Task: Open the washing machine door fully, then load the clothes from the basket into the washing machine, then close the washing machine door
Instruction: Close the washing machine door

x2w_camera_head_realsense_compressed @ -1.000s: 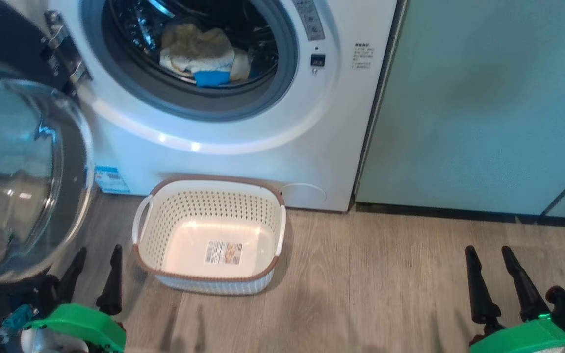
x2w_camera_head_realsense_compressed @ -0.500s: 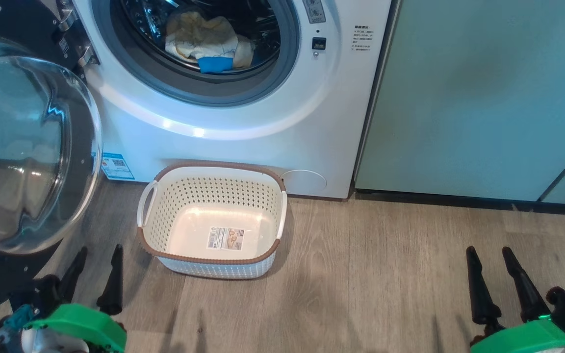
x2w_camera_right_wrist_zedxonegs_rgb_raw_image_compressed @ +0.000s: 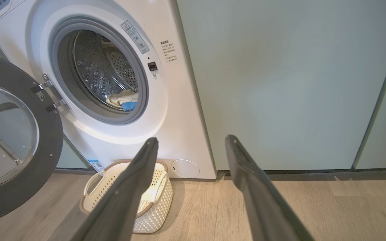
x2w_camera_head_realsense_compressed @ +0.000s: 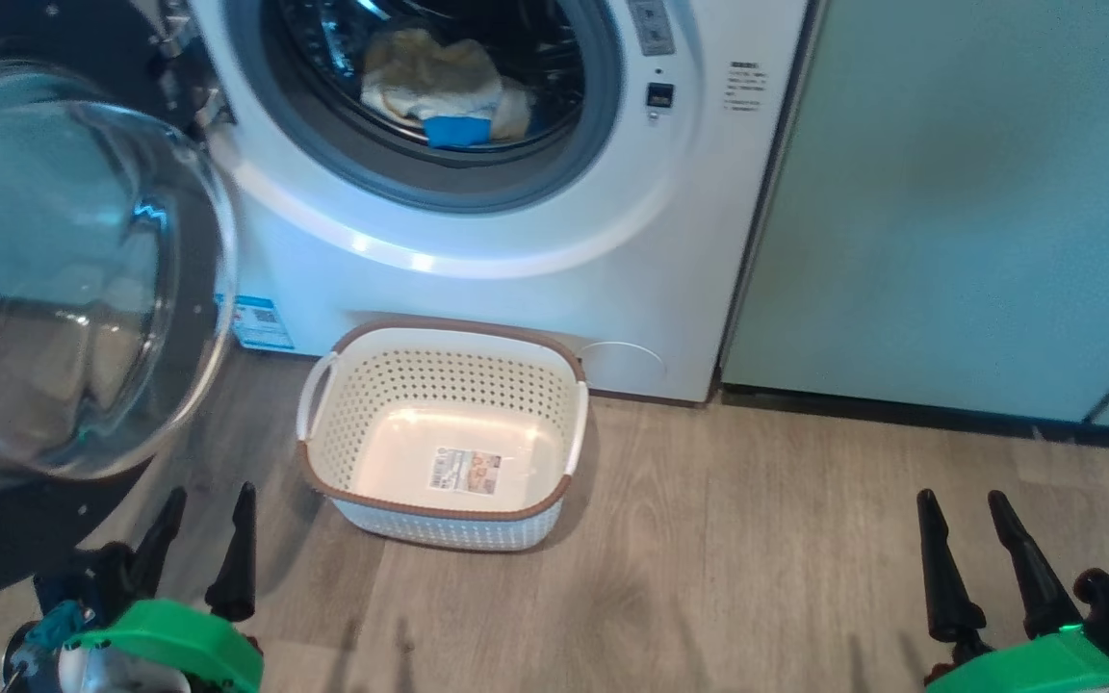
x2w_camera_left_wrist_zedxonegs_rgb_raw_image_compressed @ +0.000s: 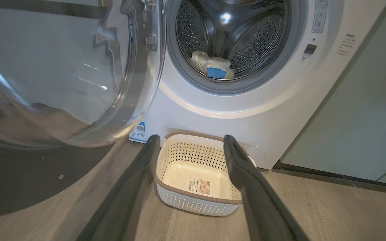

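1. Wood-look floor (x2w_camera_head_realsense_compressed: 757,558) runs up to pale green cabinets (x2w_camera_head_realsense_compressed: 978,192) and to the washing machine (x2w_camera_head_realsense_compressed: 535,279), which stands to their left in the head view.
2. The washing machine door (x2w_camera_head_realsense_compressed: 64,279) is shown swung wide on its hinge (x2w_camera_right_wrist_zedxonegs_rgb_raw_image_compressed: 50,97) at the left of the opening. Its glass bowl is turned toward the head camera, and the opening is fully exposed.
3. The clothes (x2w_camera_head_realsense_compressed: 434,77) are seen low inside the drum (x2w_camera_left_wrist_zedxonegs_rgb_raw_image_compressed: 246,33). They are pale yellow fabric with a blue piece (x2w_camera_head_realsense_compressed: 456,131) at the front, just behind the grey rim.
4. The basket (x2w_camera_head_realsense_compressed: 449,531) is set on the floor just before the machine, below the opening. Only a label sticker (x2w_camera_head_realsense_compressed: 465,470) is seen on its bottom.
5. The left end effector (x2w_camera_head_realsense_compressed: 212,491) is held with its fingers spread wide and nothing between them, low beside the door's lower edge; no contact is seen. The right end effector (x2w_camera_head_realsense_compressed: 961,497) is likewise spread and empty, over bare floor and well apart from the machine.
6. Step in hand, as judged: opening and loading appear to be done, and closing the door is what is left.
7. Next move, as judged: the left end effector would have to be brought behind the door's free edge. The door would then be pushed round on its hinge toward the opening until it is latched. The blue piece near the rim should be watched, since fabric could be caught in the seal.
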You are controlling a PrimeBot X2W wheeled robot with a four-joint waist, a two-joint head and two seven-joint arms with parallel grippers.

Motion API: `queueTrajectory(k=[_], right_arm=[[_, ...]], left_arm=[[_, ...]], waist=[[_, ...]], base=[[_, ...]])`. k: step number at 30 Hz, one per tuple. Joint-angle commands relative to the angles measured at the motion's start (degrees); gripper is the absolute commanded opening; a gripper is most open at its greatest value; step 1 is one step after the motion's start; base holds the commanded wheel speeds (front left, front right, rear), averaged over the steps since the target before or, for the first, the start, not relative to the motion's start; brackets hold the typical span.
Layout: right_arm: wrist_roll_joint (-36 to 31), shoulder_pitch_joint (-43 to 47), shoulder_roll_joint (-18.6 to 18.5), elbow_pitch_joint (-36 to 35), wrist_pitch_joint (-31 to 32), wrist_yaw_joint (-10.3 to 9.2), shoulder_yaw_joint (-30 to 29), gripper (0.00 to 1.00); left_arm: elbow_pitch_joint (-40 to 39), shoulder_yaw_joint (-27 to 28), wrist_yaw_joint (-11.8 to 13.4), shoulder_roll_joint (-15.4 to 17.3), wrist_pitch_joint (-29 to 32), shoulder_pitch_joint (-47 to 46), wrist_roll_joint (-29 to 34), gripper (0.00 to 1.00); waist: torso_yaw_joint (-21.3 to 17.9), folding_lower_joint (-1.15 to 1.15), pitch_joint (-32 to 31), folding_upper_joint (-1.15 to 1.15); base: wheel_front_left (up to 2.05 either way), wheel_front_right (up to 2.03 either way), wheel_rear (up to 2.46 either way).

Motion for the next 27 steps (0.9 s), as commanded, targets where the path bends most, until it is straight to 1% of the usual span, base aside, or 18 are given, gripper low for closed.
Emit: queueTrajectory(k=[1,5,27], right_arm=[[-0.1,-1.4,-0.9,-1.6,-0.4,-0.15,0.9,1.00],[-0.1,-1.3,-0.9,-1.7,-0.4,-0.15,1.0,1.00],[0.0,-2.3,-1.0,-1.7,-0.4,-0.15,2.1,1.00]], left_arm=[[-1.4,2.7,-0.1,0.8,-0.4,-2.1,0.8,1.00],[-1.1,3.1,-0.1,0.5,-0.4,-2.3,1.1,1.00],[0.3,6.3,-0.1,-1.7,-0.4,-3.8,1.5,1.00]], waist=[[1.2,0.00,-0.5,0.00],[3.9,0.00,-0.9,0.00],[22.6,0.00,-0.5,0.00]], base=[[0.00,0.00,0.00],[0.00,0.00,0.00],[0.00,0.00,0.00]])
